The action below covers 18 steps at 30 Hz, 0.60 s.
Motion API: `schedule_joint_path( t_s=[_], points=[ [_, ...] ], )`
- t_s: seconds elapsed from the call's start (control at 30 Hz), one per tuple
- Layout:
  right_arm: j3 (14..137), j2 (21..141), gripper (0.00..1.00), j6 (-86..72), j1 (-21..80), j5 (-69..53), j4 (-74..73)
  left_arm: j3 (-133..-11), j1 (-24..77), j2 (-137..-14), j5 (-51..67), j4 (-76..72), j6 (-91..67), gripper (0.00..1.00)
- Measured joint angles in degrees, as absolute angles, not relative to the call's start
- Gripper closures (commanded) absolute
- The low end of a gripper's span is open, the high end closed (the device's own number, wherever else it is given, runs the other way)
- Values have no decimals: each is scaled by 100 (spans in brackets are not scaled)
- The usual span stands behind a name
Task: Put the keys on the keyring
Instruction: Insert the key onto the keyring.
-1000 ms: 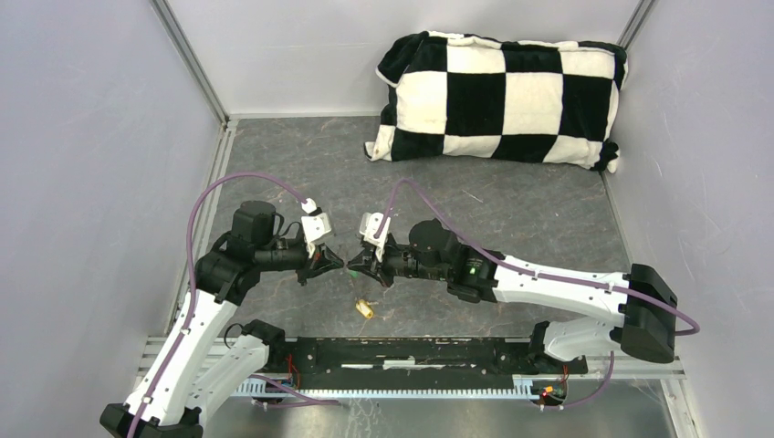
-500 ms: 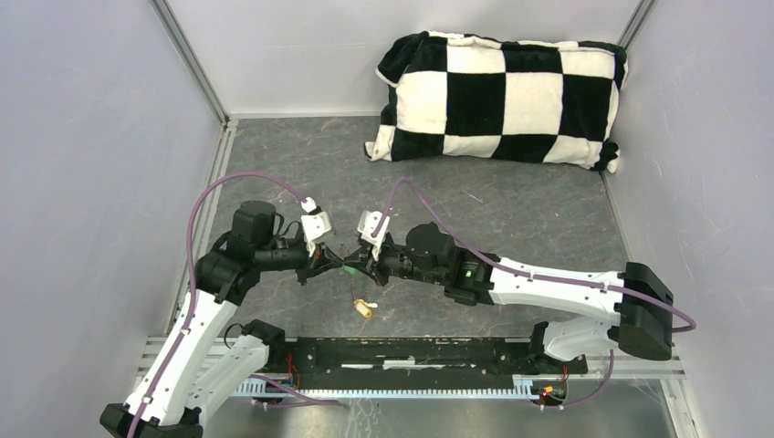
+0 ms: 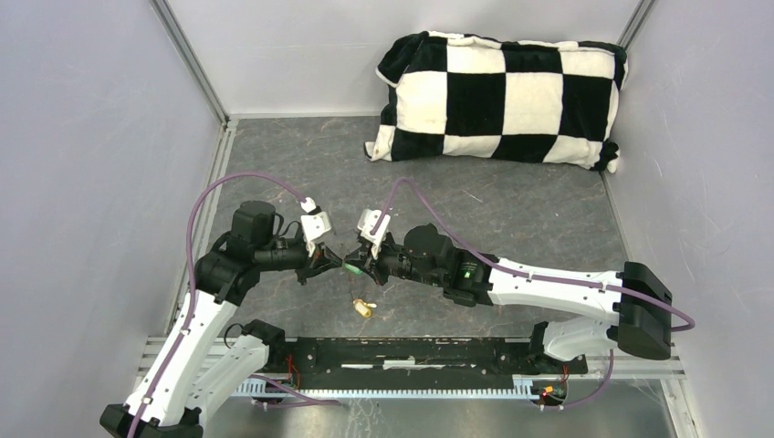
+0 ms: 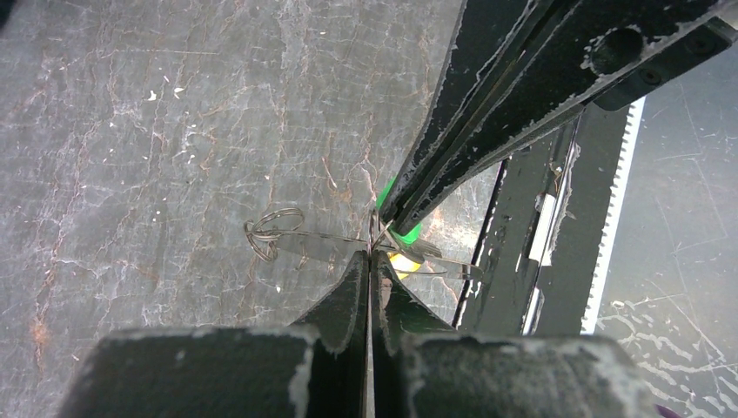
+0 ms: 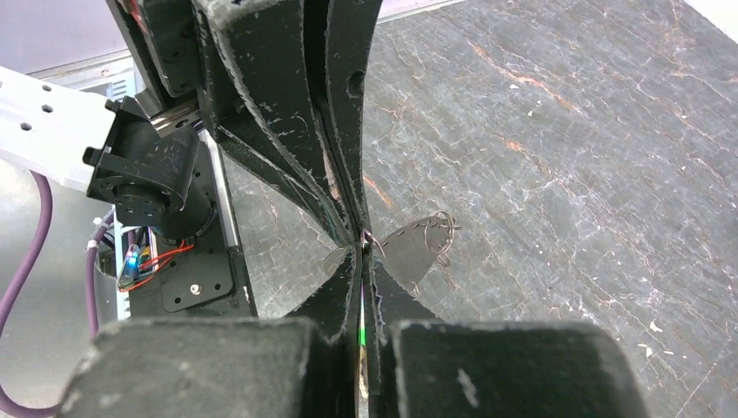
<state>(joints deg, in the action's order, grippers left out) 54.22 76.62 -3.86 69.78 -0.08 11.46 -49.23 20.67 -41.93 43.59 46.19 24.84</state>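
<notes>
One key brought to keyring (image 4: 313,246)
Green key (image 4: 405,233), pinched in the right gripper (image 4: 385,219), has been moved against the keyring, itself clamped by the left gripper (image 4: 370,259); threading looks near. Yellow key (image 3: 363,307) already hangs from the keyring.

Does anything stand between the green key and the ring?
Nothing visible does. The green key, pinched in the right hand, is at the ring that the left hand holds; the yellow key hangs from the ring.
</notes>
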Motion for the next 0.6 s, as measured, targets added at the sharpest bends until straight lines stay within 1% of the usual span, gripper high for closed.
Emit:
schedule_joint_path(
  t_s=[0.6],
  points=[
    [5413,7655,100,-797,7004,301,1144,-4899,2064,-3933,4368,4609,2495,98]
  ],
)
